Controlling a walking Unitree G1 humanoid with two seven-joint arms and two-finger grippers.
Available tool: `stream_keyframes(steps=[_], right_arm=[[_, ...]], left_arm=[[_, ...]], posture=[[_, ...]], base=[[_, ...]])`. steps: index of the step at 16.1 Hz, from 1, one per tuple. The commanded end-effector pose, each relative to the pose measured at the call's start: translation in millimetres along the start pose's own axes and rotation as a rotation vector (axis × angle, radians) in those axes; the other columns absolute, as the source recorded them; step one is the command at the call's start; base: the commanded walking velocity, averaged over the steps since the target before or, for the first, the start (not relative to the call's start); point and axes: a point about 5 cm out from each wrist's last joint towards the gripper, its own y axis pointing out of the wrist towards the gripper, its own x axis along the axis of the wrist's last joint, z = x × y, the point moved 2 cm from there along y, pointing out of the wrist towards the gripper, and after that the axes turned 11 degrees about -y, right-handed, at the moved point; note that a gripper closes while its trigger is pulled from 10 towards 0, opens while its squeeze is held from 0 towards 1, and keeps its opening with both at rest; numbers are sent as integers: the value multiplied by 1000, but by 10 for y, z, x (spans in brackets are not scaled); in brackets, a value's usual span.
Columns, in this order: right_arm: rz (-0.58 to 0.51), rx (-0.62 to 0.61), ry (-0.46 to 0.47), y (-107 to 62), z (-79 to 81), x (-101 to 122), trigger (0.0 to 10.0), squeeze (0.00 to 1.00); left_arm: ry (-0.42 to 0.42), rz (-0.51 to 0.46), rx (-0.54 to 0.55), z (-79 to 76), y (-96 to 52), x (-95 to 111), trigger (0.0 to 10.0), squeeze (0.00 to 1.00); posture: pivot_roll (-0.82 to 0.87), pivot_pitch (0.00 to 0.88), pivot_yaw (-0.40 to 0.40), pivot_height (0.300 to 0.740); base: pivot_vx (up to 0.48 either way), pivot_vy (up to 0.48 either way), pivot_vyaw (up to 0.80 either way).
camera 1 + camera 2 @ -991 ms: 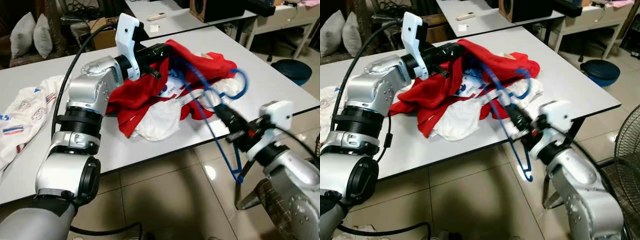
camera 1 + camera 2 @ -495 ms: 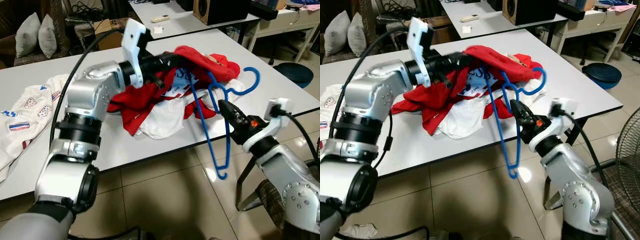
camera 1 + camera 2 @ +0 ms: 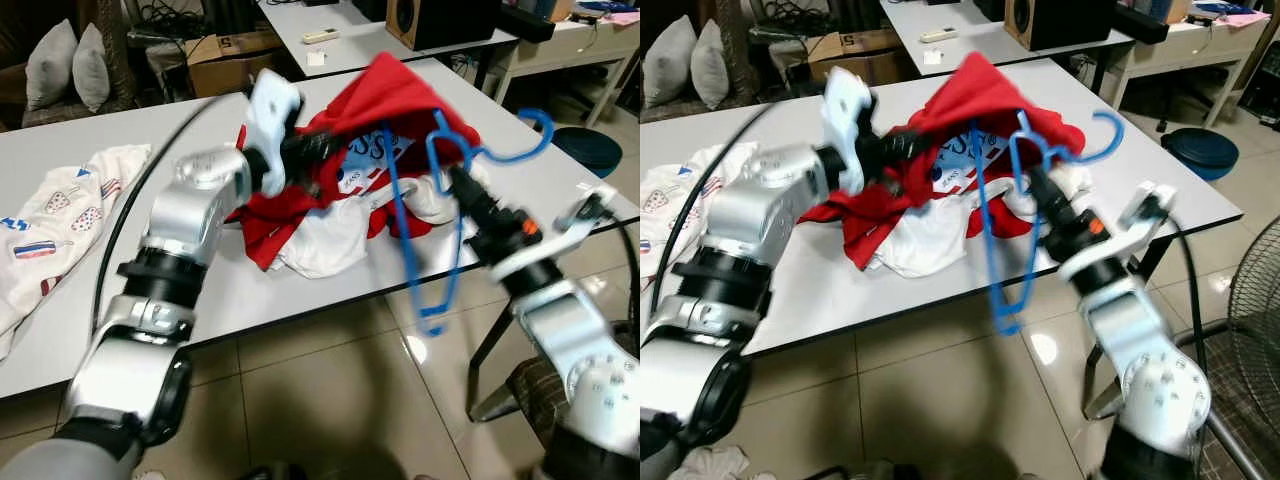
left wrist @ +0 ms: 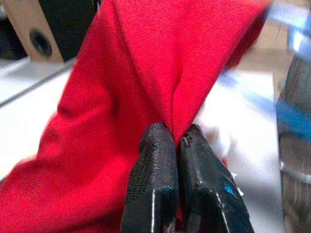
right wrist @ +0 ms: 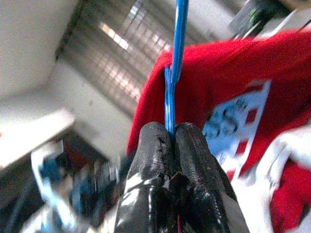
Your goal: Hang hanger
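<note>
Your white table (image 3: 300, 290) carries the red-and-white shirt (image 3: 330, 215) centrally and a patterned white garment (image 3: 50, 215) at nine o'clock.

Blue hanger (image 3: 420, 240) partly inside red shirt (image 3: 385, 95)

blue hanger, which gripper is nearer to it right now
Right. The right gripper has its jaws shut on the blue hanger near its neck. The left gripper pinches the red shirt, apart from the hanger.

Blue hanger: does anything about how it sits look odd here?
Yes. The blue hanger, pinched by the right gripper, tilts steeply off the table edge, with one end inside the red shirt that the left gripper lifts.
</note>
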Motion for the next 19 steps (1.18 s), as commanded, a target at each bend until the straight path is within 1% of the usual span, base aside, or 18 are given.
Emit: stream_keyframes(steps=[1, 2, 3, 4, 5, 6, 7, 8, 9, 11, 12, 13, 14, 15, 16, 17, 18, 19], right_arm=[[-78, -61, 41, -5, -94, 132, 10000, 0], [-122, -107, 100, 14, -173, 200, 10000, 0], [-175, -149, 189, 43, -257, 274, 10000, 0], [-183, -162, 210, 68, -282, 289, 10000, 0], [-175, -166, 231, 144, -278, 265, 10000, 0], [-180, -173, 278, 208, -279, 251, 10000, 0], [-180, -177, 296, 246, -278, 240, 10000, 0], [-168, -188, 301, 311, -278, 213, 10000, 0], [-155, -207, 288, 378, -287, 183, 10000, 0], [-156, -243, 313, 488, -323, 133, 10000, 0], [-155, -255, 312, 557, -326, 102, 10000, 0], [-158, -261, 315, 599, -327, 92, 10000, 0], [-176, -268, 343, 688, -324, 95, 10000, 0], [-190, -262, 351, 744, -310, 107, 10000, 0], [-196, -261, 358, 771, -307, 110, 10000, 0], [-213, -258, 385, 823, -297, 112, 10000, 0], [-219, -259, 394, 839, -295, 109, 10000, 0], [-219, -251, 409, 870, -273, 89, 10000, 0]], left_arm=[[11, 56, 1, 40, -41, -86, 0, 0], [22, 96, -26, 31, -64, -139, 0, 0], [55, 145, -61, 18, -98, -207, 0, 0], [56, 153, -88, -3, -107, -220, 0, 0], [34, 121, -155, -85, -98, -170, 0, 0], [25, 97, -195, -146, -75, -132, 0, 0], [23, 84, -220, -183, -63, -114, 0, 0], [23, 69, -251, -243, -37, -95, 902, 0], [3, 53, -298, -322, -12, -70, 0, 0], [-68, 42, -423, -517, 4, -29, 0, 0], [-99, 59, -480, -620, 15, -43, 0, 0], [-121, 64, -508, -675, 26, -48, 0, 0], [-169, 76, -551, -770, 61, -73, 0, 0], [-181, 95, -553, -795, 91, -125, 0, 0], [-206, 92, -558, -808, 99, -131, 0, 0], [-277, 67, -569, -831, 118, -111, 0, 0], [-290, 64, -563, -830, 128, -110, 0, 0], [-322, 40, -540, -809, 162, -97, 0, 0]], posture=[[-146, 0, 80, 740], [-147, 0, 80, 740], [-146, 0, 81, 740], [-148, 0, 85, 740], [-148, 0, 85, 740], [-148, 0, 85, 740], [-148, 0, 85, 740], [-147, 0, 86, 740], [-147, 0, 89, 740], [-144, 0, 97, 740], [-142, 0, 101, 740], [-141, 0, 104, 740], [-134, 0, 107, 740], [-130, 0, 112, 740], [-128, 0, 113, 740], [-120, 0, 115, 740], [-120, 0, 115, 740], [-115, 0, 120, 740]], base=[[0, 0, 0], [0, 0, 0], [0, 0, 0], [0, 0, 0], [0, 0, 0], [0, 0, 0], [0, 0, 0], [0, 0, 0], [0, 0, 0], [0, 0, 0], [0, 0, 0], [0, 0, 0], [0, 0, 0], [0, 0, 0], [0, 0, 0], [0, 0, 0], [0, 0, 0], [0, 0, 0]])
